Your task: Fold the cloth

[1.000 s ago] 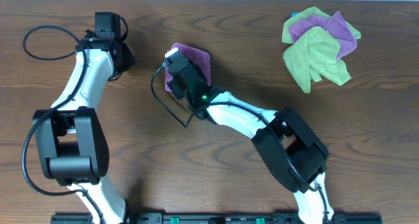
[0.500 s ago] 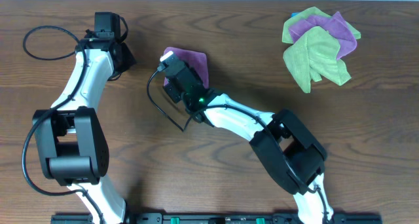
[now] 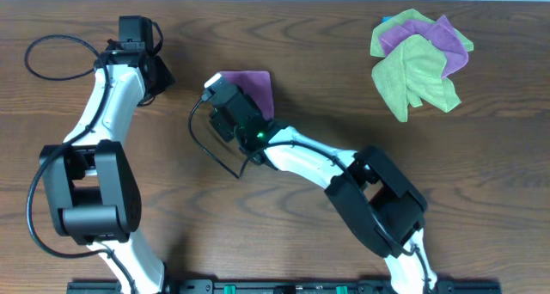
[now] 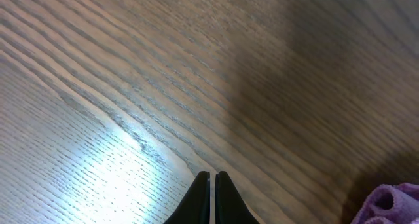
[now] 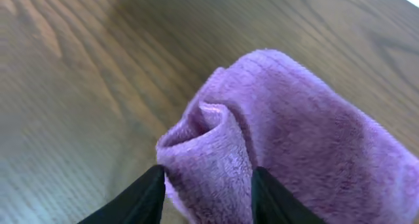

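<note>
A purple cloth (image 3: 253, 86) lies on the wooden table just left of centre, towards the back. In the right wrist view the purple cloth (image 5: 275, 132) is bunched into a thick fold. My right gripper (image 5: 206, 191) has its two fingers on either side of that fold and is opening. In the overhead view the right gripper (image 3: 220, 93) sits over the cloth's left edge. My left gripper (image 4: 213, 198) is shut and empty over bare wood, to the left of the cloth. It also shows in the overhead view (image 3: 160, 74). A corner of the cloth (image 4: 393, 207) shows at the lower right of the left wrist view.
A heap of green and purple cloths (image 3: 419, 55) lies at the back right. A black cable (image 3: 47, 52) loops beside the left arm at the back left. Another cable (image 3: 210, 148) hangs by the right arm.
My right gripper has moved to the left, drawing the purple cloth's left edge with it. The left arm has shifted slightly.
</note>
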